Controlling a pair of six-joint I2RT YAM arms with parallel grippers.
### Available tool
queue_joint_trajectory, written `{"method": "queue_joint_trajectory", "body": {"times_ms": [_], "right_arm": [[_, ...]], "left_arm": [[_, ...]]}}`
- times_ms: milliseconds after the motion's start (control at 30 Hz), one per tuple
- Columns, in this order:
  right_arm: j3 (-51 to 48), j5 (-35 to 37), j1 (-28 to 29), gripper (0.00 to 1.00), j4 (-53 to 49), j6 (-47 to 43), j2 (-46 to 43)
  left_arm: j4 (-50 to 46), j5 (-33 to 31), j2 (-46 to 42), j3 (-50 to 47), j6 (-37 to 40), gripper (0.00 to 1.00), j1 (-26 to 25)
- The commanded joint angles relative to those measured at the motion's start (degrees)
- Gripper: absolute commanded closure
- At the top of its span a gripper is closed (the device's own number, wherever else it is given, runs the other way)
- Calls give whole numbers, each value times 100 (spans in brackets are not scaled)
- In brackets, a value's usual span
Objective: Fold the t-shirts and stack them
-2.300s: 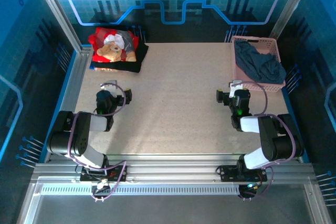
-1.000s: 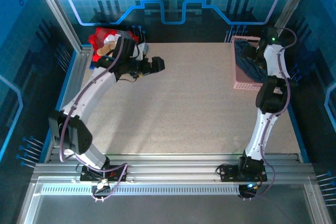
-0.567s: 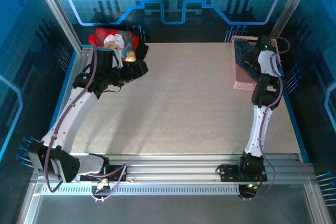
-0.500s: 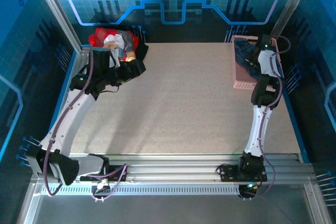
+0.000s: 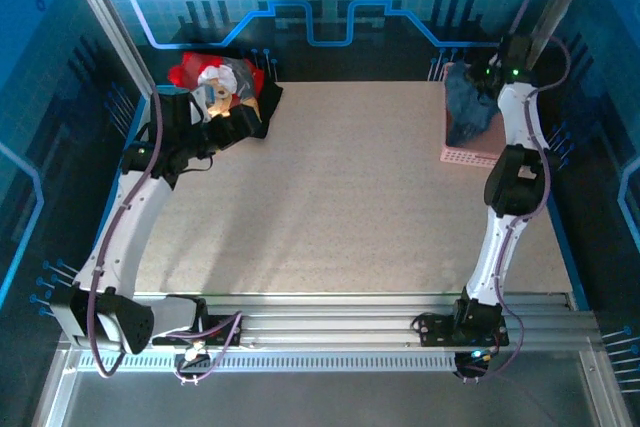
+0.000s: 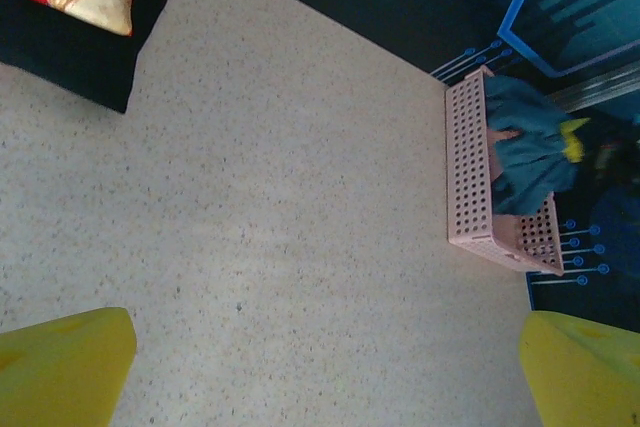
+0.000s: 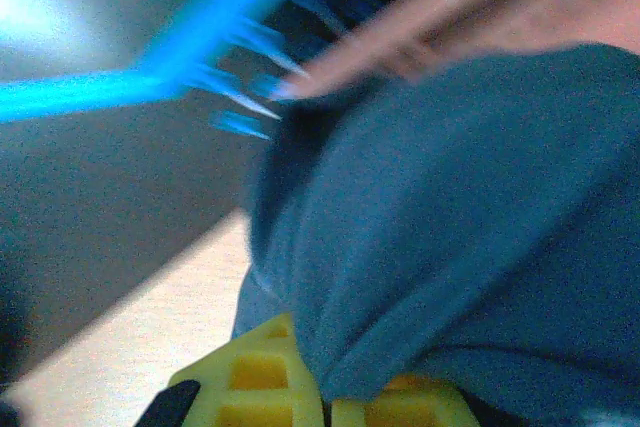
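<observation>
**While the right claw pinches the blue shirt, unloading the basket is the step in hand**

Right claw [image 7: 328, 389]: yellow fingers pressed together on a fold of the slate-blue t-shirt [image 7: 450, 237]. The cloth bulges over the fingertips. The wrist view is blurred, so how deep the bite goes I cannot tell.

From above, the right claw [image 5: 478, 85] sits at the far right corner. The slate-blue t-shirt [image 5: 466, 112] bunches under it and covers most of the pink basket [image 5: 470, 157]. Some of the basket's lattice shows at its near end.

The left wrist view shows the same. The slate-blue t-shirt [image 6: 525, 152] is heaped up against the wall of the pink basket [image 6: 466, 182].

Table [image 5: 350, 197]: the wide middle stretch lies bare between the two arms.

Left claw [image 6: 325, 352]: fingers spread wide, holding nothing, hanging over the table. From above, the left claw [image 5: 232, 123] is at the far left. It is just beside the red t-shirt [image 5: 190, 72] with the teddy print, which lies on the black t-shirt [image 5: 268, 97].

Judgement: those two shirts look like the stack under way, and the blue one is the one left to fold.

The next move calls for:
- raising the cloth high enough that its hanging part clears the basket wall;
- carrying it to the bare middle of the table;
- laying it flat, probably with the left claw coming across to take a second edge.

Watch for:
- the basket snagging and riding along;
- the thin fold slipping from the pinch.
</observation>
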Motion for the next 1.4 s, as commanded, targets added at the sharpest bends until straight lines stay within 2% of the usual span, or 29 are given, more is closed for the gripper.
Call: {"method": "queue_joint_trajectory", "body": {"times_ms": [0, 100, 233, 333, 433, 533, 700, 767, 800, 833, 867, 933, 1067, 1167, 1267, 1367], "right_arm": [[115, -910, 467, 100, 1131, 108, -1264], [509, -1222, 854, 100, 961, -159, -1698], [1357, -1760, 1434, 100, 356, -212, -1811], [1904, -1775, 2003, 100, -364, -455, -1784], [1879, -1609, 2493, 100, -869, -558, -1872], [1202, -1260, 2893, 100, -1186, -759, -2164], [-1556, -1378, 3130, 100, -302, -506, -2876], [-2215, -1704, 3138, 84, -176, -406, -2867], [-2435, -1909, 3140, 71, -165, -383, -2799], [-2568, -1977, 3145, 51, -254, -309, -2734], [-2637, -2058, 3141, 42, -337, -292, -2702], [-2632, -2102, 3141, 29, -551, -417, -2749], [-2275, -1476, 3029, 15, -1692, -1072, -3065], [-2321, -911, 2796, 14, -2659, -1266, -3288], [-3158, -222, 2540, 12, -3000, -1186, -3858], [-4546, -555, 1996, 9, -2548, -827, -4636]], "left_arm": [[543, 120, 212, 112, 135, 1, 135], [800, 129, 414, 280, 95, 1, 160], [1054, 142, 634, 528, 69, 1, 162], [1058, 114, 696, 692, 94, 1, 169], [1002, 96, 638, 744, 141, 1, 179], [805, -135, 463, 691, 222, 1, 197], [496, -481, 60, 290, 349, 1, 198], [494, -422, -93, 25, 323, 1, 190], [486, -374, -160, -97, 324, 1, 176], [478, -347, -235, -252, 329, 1, 134], [438, -346, -297, -394, 345, 1, 65], [327, -329, -349, -580, 412, 1, -191], [197, -301, -316, -929, 459, 1, -953], [325, -54, -264, -1248, 189, 1, -1315], [424, 177, -115, -1376, 69, 1, -1748], [345, 322, 228, -1293, 122, 1, -2192]]}}
